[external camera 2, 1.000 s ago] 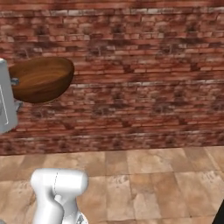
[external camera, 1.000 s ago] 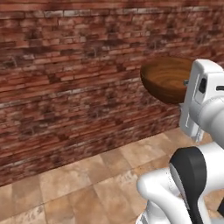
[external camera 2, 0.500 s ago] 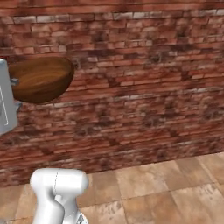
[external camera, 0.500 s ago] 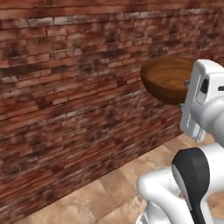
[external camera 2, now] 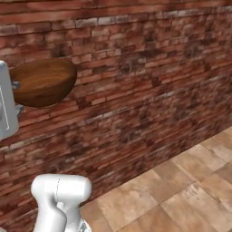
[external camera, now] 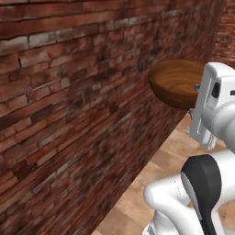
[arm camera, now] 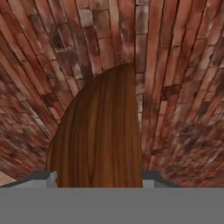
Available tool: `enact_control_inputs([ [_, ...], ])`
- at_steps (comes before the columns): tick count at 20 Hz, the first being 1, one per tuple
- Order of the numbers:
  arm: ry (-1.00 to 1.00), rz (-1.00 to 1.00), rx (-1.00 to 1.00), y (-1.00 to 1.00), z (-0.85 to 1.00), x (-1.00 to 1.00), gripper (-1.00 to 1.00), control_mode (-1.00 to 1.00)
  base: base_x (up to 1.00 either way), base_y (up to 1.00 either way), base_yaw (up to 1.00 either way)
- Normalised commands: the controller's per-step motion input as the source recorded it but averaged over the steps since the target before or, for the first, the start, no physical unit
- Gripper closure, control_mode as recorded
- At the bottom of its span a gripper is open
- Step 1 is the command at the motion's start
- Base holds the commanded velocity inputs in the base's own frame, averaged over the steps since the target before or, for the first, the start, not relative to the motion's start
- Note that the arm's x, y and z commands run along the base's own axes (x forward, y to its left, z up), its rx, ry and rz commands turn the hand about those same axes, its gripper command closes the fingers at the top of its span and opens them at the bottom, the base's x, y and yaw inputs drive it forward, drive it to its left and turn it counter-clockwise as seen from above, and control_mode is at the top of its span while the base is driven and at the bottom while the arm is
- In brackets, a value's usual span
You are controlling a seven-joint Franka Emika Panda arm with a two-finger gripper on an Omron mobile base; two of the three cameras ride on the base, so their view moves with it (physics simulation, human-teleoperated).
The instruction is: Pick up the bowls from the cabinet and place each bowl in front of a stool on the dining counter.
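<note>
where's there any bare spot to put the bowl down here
No counter or shelf is in sight here. The wooden bowl is carried in the gripper, close to the brick wall. The one bare surface is the tiled floor, running from the foot of the wall out past the robot's base. It is tightest between bowl and wall.

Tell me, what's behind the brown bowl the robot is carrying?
Behind the wooden bowl is a red brick wall, with tan floor tiles at its foot. The bowl covers a patch of bricks. The gripper holding it is in plain view at the bowl's side.
</note>
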Motion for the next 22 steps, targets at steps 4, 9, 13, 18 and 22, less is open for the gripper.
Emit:
enact_control_inputs([
  [4,0.00,0.00,0.00,0.00,0.00,0.00,1.00,1.00,1.00,0.27,-0.50],
  [9,0.00,0.00,0.00,0.00,0.00,0.00,1.00,1.00,1.00,-0.21,-0.19],
  [13,0.00,0.00,0.00,0.00,0.00,0.00,1.00,1.00,1.00,-0.59,0.00],
  [18,0.00,0.00,0.00,0.00,0.00,0.00,1.00,1.00,1.00,-0.65,0.01],
  [22,0.00,0.00,0.00,0.00,0.00,0.00,1.00,1.00,1.00,-0.19,-0.09],
])
